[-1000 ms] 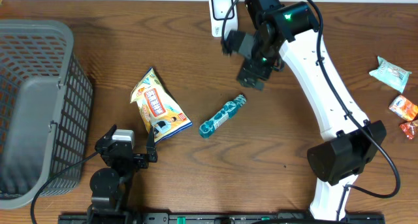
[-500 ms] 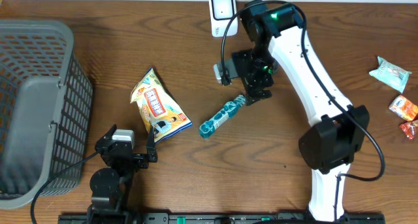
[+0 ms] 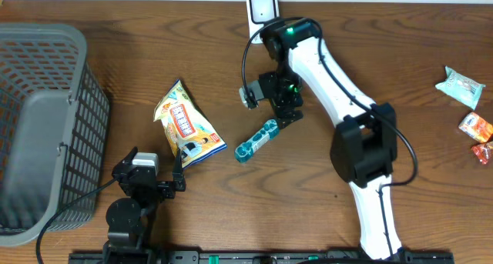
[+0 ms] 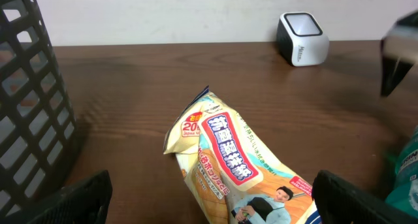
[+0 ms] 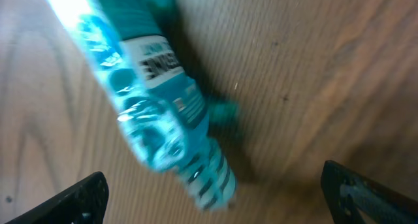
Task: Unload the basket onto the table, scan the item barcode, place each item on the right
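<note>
A teal packet [image 3: 262, 139] lies slanted on the brown table, mid-scene. My right gripper [image 3: 282, 110] hangs just over its upper right end, open. In the right wrist view the packet [image 5: 157, 100] is blurred and runs from the top left down between the wide-apart fingers of the right gripper [image 5: 225, 198], which touch nothing. The white barcode scanner [image 3: 262, 8] stands at the table's far edge; it also shows in the left wrist view [image 4: 302, 39]. My left gripper [image 3: 158, 160] rests open near the front edge, with the yellow snack bag [image 4: 225, 152] just ahead of it.
A grey mesh basket [image 3: 38, 125] fills the left side, and its wall [image 4: 26, 87] is close to my left gripper. Small wrapped sweets [image 3: 461, 87] [image 3: 476, 126] lie at the far right edge. The yellow snack bag [image 3: 187, 125] sits left of the teal packet.
My right arm has swung left and down from beside the scanner to just above the teal packet's upper end, still open. The left arm, the bag and the packet have not moved.
</note>
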`<state>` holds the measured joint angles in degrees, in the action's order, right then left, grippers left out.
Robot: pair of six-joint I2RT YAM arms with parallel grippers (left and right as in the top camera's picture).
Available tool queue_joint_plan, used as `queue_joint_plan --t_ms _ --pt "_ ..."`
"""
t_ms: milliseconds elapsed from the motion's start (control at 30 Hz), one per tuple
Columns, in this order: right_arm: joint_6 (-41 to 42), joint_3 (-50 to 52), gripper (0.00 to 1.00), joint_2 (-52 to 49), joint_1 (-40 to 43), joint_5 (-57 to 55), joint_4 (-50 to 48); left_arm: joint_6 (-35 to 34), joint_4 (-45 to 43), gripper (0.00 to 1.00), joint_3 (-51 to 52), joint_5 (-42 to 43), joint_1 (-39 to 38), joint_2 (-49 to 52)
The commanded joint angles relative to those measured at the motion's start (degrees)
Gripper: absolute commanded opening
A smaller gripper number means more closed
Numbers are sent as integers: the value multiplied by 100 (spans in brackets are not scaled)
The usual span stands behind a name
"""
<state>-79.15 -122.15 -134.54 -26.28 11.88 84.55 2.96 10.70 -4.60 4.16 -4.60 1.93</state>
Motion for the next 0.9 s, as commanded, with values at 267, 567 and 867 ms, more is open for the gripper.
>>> queue_joint_plan --t_ms 267,567,867 --pt "343 282 99 -254 -197 -125 -131 -28 151 98 85 35 20 -20" --pt "758 1222 92 -254 -358 -402 -1220 -28 151 98 85 35 20 -20" --pt "918 1257 33 -254 -420 -317 -1309 -28 151 98 85 35 20 -20"
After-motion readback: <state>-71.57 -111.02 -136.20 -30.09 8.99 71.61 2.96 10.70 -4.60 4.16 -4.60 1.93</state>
